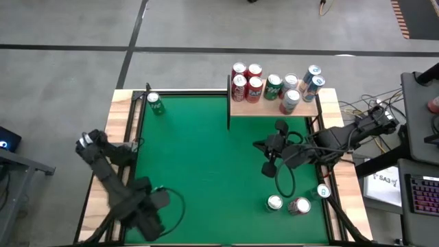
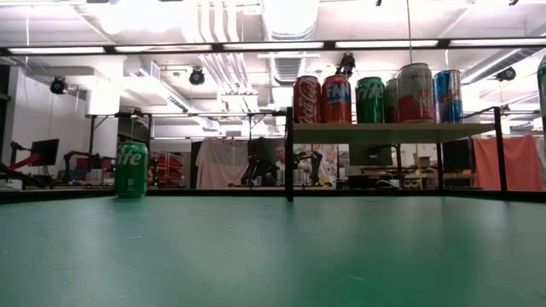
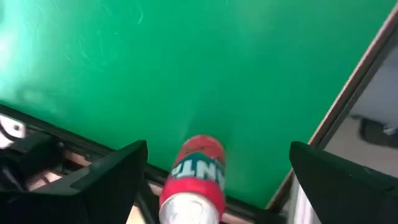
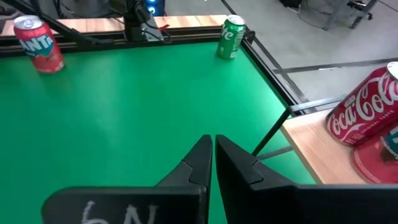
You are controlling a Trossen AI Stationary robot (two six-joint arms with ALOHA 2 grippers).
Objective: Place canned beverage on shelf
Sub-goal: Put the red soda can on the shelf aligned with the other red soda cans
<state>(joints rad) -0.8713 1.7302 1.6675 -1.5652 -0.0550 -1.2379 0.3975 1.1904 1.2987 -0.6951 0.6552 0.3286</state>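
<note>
The left tool (image 3: 217,163) is seen spread wide at the near left corner of the green tabletop (image 1: 206,165), with a red Fanta can (image 3: 194,180) standing between its fingers (image 3: 109,180); the fingers are apart from the can on both sides. In the right wrist view the same can (image 4: 40,43) is seen upright near the tabletop's edge.

The right tool (image 4: 212,163) is pressed together and holds nothing; it hangs over the tabletop just in front of the shelf (image 1: 274,108), seen in the high view (image 1: 269,156).

The shelf stands at the far right of the tabletop and carries a group of upright cans (image 2: 375,94): red ones to the left, a green one, then more to the right.

A green Sprite can (image 1: 156,103) stands alone at the far left corner, well apart from the shelf. Three more cans (image 1: 296,202) are seen near the right front edge; all three stand upright.
</note>
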